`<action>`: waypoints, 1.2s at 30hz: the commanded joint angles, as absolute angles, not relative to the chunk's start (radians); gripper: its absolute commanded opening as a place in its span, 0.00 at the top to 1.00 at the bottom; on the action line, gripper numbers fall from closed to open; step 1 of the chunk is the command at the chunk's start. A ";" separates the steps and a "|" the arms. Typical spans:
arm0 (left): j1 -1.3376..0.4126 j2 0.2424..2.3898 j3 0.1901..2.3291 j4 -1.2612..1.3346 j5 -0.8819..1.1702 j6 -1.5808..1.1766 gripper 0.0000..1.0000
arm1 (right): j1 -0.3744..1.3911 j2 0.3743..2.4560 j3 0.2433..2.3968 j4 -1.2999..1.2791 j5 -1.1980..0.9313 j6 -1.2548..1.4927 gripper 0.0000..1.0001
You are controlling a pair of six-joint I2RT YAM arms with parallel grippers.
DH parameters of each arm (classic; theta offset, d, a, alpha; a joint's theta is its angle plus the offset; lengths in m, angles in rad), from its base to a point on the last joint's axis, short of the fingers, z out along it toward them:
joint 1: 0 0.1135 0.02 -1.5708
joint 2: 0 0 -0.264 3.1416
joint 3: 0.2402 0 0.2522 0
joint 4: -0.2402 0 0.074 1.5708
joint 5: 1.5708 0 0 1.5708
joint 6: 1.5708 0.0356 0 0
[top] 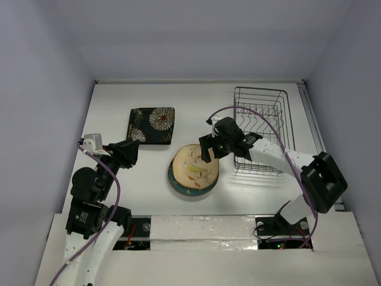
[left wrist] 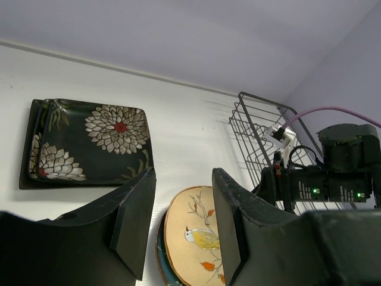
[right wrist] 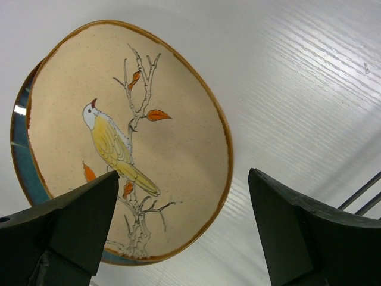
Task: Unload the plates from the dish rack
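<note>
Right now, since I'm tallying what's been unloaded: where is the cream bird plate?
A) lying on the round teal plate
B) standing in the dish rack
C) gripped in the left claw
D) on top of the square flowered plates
A: the cream bird plate lies face up on the round teal plate, on the table beside the dish rack.

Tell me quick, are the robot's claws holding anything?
Left claw: open, holding nothing.
Right claw: open wide by the round cream bird-painted plate, not gripping it.
</note>
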State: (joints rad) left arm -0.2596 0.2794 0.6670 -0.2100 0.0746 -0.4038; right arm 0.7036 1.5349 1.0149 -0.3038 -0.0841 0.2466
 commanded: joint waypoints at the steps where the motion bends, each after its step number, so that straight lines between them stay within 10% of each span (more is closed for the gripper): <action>1: -0.253 0.279 0.664 -0.172 0.083 -0.408 0.60 | 0.704 1.490 1.057 -0.348 -0.006 0.239 0.05; 7: -0.253 0.276 0.664 -0.173 0.083 -0.408 0.60 | 0.704 1.402 1.068 -0.315 0.025 0.271 0.07; 10: -0.253 0.273 0.666 -0.175 0.080 -0.406 0.55 | 0.704 1.290 1.074 -0.261 -0.035 0.294 0.32; 11: -0.253 0.273 0.666 -0.176 0.080 -0.405 0.54 | 0.704 1.258 1.080 -0.249 -0.041 0.301 0.67; 13: -0.253 0.268 0.670 -0.176 0.078 -0.403 0.49 | 0.704 1.154 1.089 -0.230 -0.025 0.319 1.00; 17: -0.253 0.253 0.676 -0.175 0.084 -0.397 0.37 | 0.704 0.922 1.085 -0.186 0.124 0.345 1.00; 20: -0.253 0.247 0.686 -0.178 0.078 -0.388 0.27 | 0.704 0.703 1.042 -0.157 0.288 0.348 0.87; 25: -0.253 0.270 0.753 -0.202 0.040 -0.361 0.18 | 0.704 0.433 0.979 -0.190 0.598 0.386 0.02; 36: -0.253 0.304 0.859 -0.218 -0.054 -0.344 0.13 | 0.704 0.408 0.911 -0.256 0.719 0.416 0.00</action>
